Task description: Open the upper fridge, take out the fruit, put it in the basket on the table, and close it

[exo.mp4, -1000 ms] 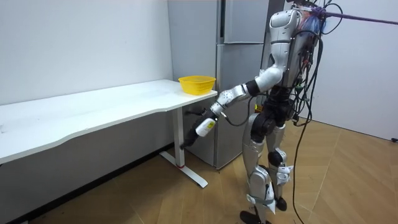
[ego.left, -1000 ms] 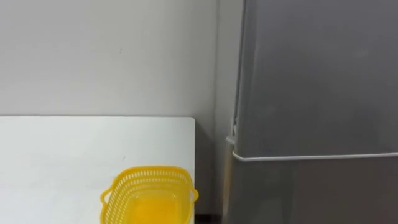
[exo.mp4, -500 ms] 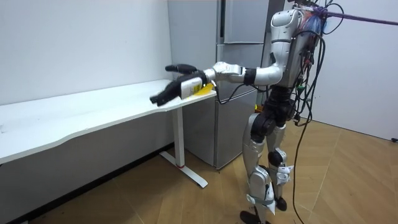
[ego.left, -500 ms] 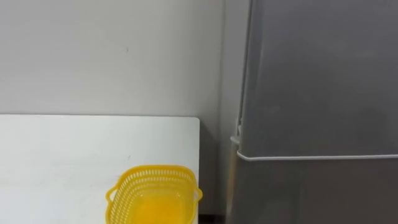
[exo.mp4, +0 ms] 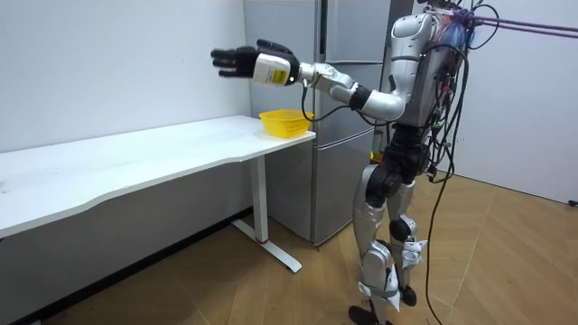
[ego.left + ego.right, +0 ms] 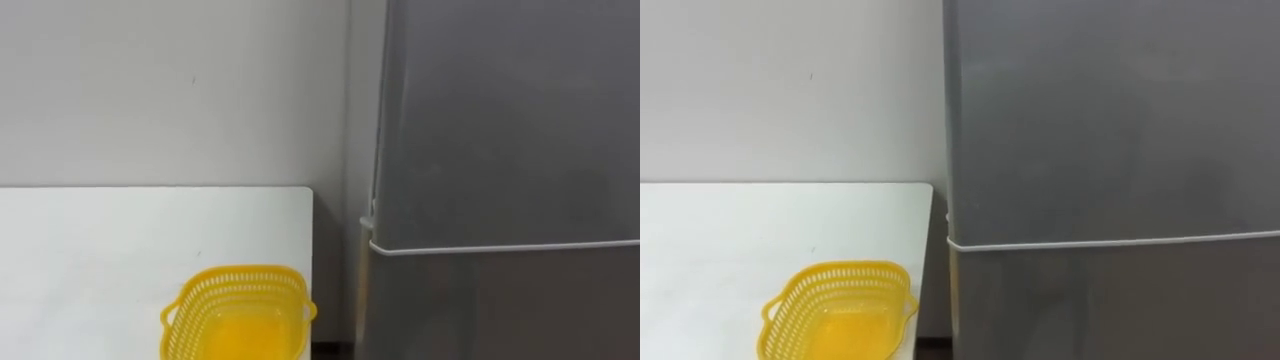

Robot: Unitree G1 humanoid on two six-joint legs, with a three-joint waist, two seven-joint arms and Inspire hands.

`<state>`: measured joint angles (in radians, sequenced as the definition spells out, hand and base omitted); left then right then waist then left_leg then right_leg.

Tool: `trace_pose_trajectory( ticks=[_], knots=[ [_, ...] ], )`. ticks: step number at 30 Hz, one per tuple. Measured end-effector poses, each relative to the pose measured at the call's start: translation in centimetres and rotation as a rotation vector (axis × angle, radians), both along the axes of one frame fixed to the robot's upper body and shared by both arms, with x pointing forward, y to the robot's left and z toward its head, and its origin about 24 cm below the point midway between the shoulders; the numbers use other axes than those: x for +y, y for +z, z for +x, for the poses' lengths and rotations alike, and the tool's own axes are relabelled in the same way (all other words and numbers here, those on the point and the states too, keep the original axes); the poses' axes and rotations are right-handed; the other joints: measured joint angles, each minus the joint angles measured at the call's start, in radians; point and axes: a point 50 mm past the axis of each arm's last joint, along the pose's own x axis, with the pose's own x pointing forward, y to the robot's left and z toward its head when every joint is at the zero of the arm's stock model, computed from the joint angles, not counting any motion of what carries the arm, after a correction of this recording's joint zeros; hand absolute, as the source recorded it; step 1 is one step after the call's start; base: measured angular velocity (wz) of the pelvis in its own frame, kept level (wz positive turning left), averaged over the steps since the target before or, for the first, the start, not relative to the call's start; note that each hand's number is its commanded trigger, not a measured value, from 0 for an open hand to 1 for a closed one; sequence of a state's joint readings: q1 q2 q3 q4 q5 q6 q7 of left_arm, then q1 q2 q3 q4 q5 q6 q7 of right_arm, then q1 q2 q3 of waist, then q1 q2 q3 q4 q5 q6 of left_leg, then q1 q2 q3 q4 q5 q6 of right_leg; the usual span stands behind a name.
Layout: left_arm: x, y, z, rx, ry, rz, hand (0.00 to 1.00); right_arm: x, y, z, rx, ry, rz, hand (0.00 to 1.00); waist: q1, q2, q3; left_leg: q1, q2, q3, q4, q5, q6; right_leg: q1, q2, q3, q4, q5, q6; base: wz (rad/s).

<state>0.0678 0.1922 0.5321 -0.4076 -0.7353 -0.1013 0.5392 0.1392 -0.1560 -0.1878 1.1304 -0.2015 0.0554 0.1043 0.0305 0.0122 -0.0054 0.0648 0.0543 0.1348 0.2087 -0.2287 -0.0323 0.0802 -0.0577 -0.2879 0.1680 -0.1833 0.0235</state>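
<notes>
The grey fridge (image 6: pixel 500 120) fills the right of the eye views, both doors closed, with a pale seam between the upper door (image 6: pixel 1110 110) and the lower door (image 6: pixel 1110 300). In the room view I stand facing the fridge (image 5: pixel 348 32), next to the table's end. My left arm reaches out at chest height over the table, and my left hand (image 5: pixel 244 61) is open with fingers spread, holding nothing.
A white table (image 6: pixel 100 250) stands left of the fridge against the wall, with a narrow gap between them. An empty yellow mesh basket (image 6: pixel 238 312) sits at the table's corner nearest the fridge, also seen as the basket (image 5: pixel 285 122) in the room view.
My left arm has swung up from below the table's edge, past table height, to chest height. The fridge doors stay closed.
</notes>
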Motion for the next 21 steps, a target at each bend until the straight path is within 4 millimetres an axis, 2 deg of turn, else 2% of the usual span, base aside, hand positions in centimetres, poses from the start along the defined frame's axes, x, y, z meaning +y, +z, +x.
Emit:
trace_pose_trajectory(
  ticks=[4,8,10,12,16,21],
  knots=[
    [-1.7,1.7,1.6,-0.074,-0.148,0.076,0.00,-0.1,0.1,0.2,-0.006,0.006,-0.002,0.00,-0.001,0.003,0.0012,-0.005,0.001,0.003,0.004,0.000,0.000,-0.010,0.002,0.011,0.003,0.000,0.000,-0.07],
    [-4.3,3.6,2.8,-0.120,-0.357,0.260,0.00,-0.3,0.1,0.2,-0.008,-0.005,-0.002,0.00,-0.031,0.006,0.0031,-0.009,0.001,0.002,0.005,0.000,0.000,-0.005,0.001,0.010,0.001,0.001,-0.001,0.01],
    [-5.7,4.1,3.5,-0.123,-0.441,0.349,0.00,-0.5,0.2,0.3,-0.011,-0.004,-0.007,0.00,-0.045,0.010,0.0054,-0.009,0.001,0.002,0.005,0.000,0.000,-0.005,0.001,0.011,0.003,0.001,-0.001,0.00],
    [-7.3,4.2,4.2,-0.100,-0.553,0.459,0.00,-0.9,0.3,0.8,-0.019,0.000,-0.021,0.00,-0.060,0.027,0.0127,-0.011,0.001,0.002,0.005,0.000,0.000,-0.008,0.001,0.013,0.003,0.001,-0.001,0.00],
    [-9.2,4.0,4.9,-0.078,-0.697,0.552,0.00,-1.5,0.5,1.0,-0.018,0.001,-0.041,0.00,-0.082,0.050,0.0068,-0.016,0.002,0.003,0.004,0.000,0.000,-0.014,0.003,0.015,0.001,0.001,-0.001,-0.02],
    [-10.5,4.4,4.7,-0.106,-0.825,0.638,0.00,-1.9,0.6,0.9,-0.004,-0.002,-0.048,0.00,-0.090,0.053,0.0044,-0.004,0.002,0.002,-0.002,0.000,0.000,-0.013,0.006,0.035,0.000,0.001,-0.001,-0.12]
  ],
)
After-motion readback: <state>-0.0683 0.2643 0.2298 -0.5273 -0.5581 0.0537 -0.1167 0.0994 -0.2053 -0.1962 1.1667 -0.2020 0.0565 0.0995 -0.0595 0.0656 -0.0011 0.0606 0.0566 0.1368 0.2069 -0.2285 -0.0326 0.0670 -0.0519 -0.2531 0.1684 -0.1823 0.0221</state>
